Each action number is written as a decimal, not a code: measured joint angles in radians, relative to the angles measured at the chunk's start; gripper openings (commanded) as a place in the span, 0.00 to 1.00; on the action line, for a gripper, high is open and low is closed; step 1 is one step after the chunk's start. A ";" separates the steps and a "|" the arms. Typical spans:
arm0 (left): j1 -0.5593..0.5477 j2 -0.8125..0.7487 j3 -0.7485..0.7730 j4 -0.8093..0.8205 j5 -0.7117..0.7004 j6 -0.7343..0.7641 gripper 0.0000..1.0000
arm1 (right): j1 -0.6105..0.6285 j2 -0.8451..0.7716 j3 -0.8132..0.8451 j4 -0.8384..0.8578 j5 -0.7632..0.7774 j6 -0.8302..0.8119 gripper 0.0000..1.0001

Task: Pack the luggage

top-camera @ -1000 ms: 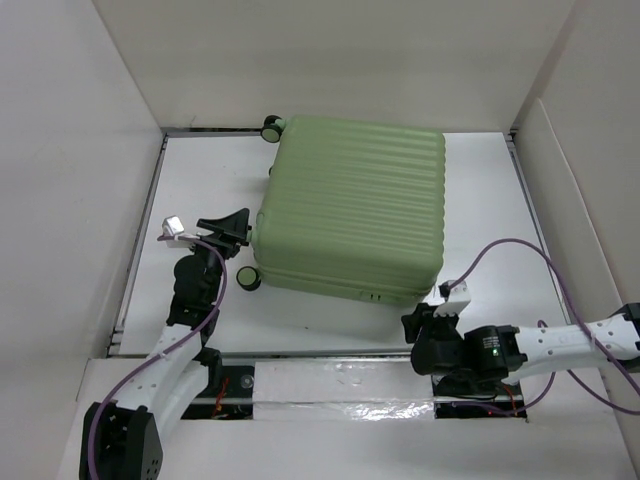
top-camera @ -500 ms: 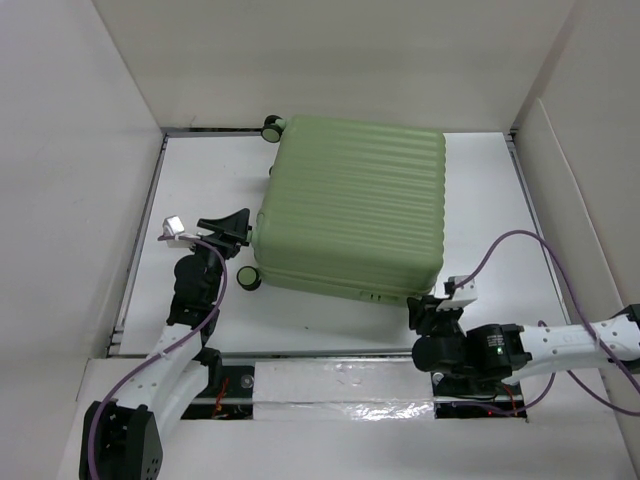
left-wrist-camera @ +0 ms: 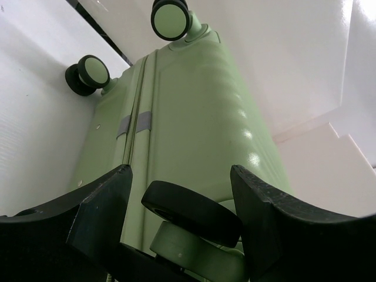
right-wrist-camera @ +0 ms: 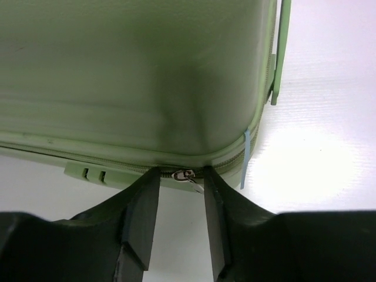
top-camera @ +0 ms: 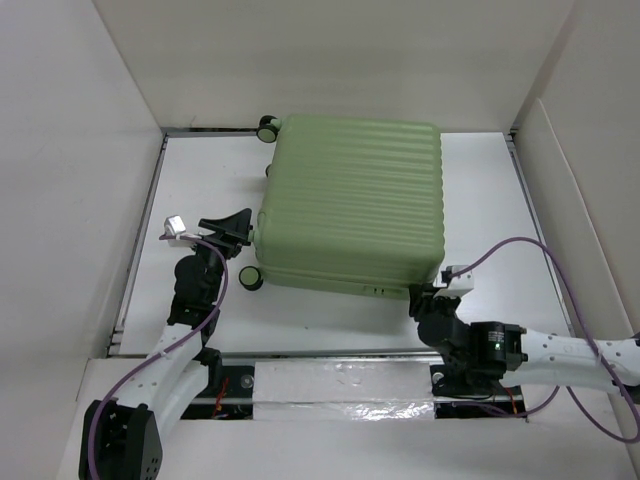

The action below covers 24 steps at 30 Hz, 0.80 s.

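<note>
The luggage (top-camera: 350, 205), a pale green ribbed suitcase, lies flat and zipped shut on the white table. My left gripper (top-camera: 226, 227) holds a wheel at its left side. In the left wrist view the left gripper (left-wrist-camera: 179, 176) is closed with a black near wheel (left-wrist-camera: 191, 211) clamped between its fingers. My right gripper (top-camera: 425, 297) is at the near right corner. In the right wrist view the right gripper (right-wrist-camera: 181, 176) is open, its tips against the zipper seam on either side of the metal zipper pull (right-wrist-camera: 188, 175).
White walls enclose the table (top-camera: 500, 200) on the left, back and right. Two far wheels (top-camera: 268, 127) sit by the back wall. A purple cable (top-camera: 520, 260) loops from the right arm. A small lock block (right-wrist-camera: 91, 171) sits left of the right fingers.
My right gripper has moved forward to the suitcase's near edge and now straddles the zipper pull. The suitcase has shifted slightly. The left arm has not moved.
</note>
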 measured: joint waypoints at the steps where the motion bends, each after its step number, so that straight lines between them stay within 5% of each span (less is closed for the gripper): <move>1: 0.000 0.000 0.000 0.002 0.000 0.000 0.00 | -0.002 0.000 -0.002 0.007 -0.003 -0.008 0.42; 18: 0.000 0.001 0.000 0.005 0.002 0.003 0.00 | -0.005 -0.006 -0.002 -0.080 -0.076 0.183 0.46; 22: 0.000 0.003 0.000 0.006 -0.002 0.004 0.00 | -0.005 0.020 -0.003 -0.148 -0.108 0.230 0.32; 24: -0.002 0.004 0.000 0.009 -0.008 0.008 0.00 | -0.005 0.023 -0.003 -0.172 -0.116 0.251 0.34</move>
